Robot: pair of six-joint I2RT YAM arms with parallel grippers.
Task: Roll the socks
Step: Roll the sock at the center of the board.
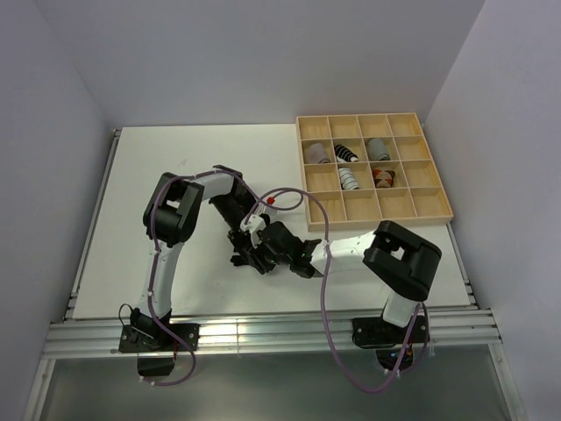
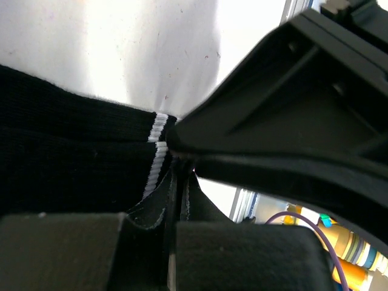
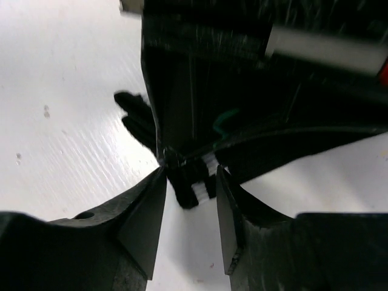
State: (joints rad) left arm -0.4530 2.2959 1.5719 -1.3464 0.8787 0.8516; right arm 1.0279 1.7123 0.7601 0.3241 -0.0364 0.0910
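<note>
A black sock with a white stripe (image 2: pixel 73 151) lies on the white table near the middle front; in the top view (image 1: pixel 239 260) the grippers mostly hide it. My left gripper (image 2: pixel 176 194) is shut on a fold of the sock beside the white stripe (image 2: pixel 157 142); in the top view it (image 1: pixel 245 237) comes down from the back left. My right gripper (image 3: pixel 190 176) faces it and is closing on the sock's striped end (image 3: pixel 193 182), still open around it; from above it (image 1: pixel 266 254) is tip to tip with the left one.
A wooden tray (image 1: pixel 438 213) with many compartments stands at the back right and holds several rolled socks (image 1: pixel 348 178). White walls close in the table. A metal rail (image 1: pixel 263 333) runs along the near edge.
</note>
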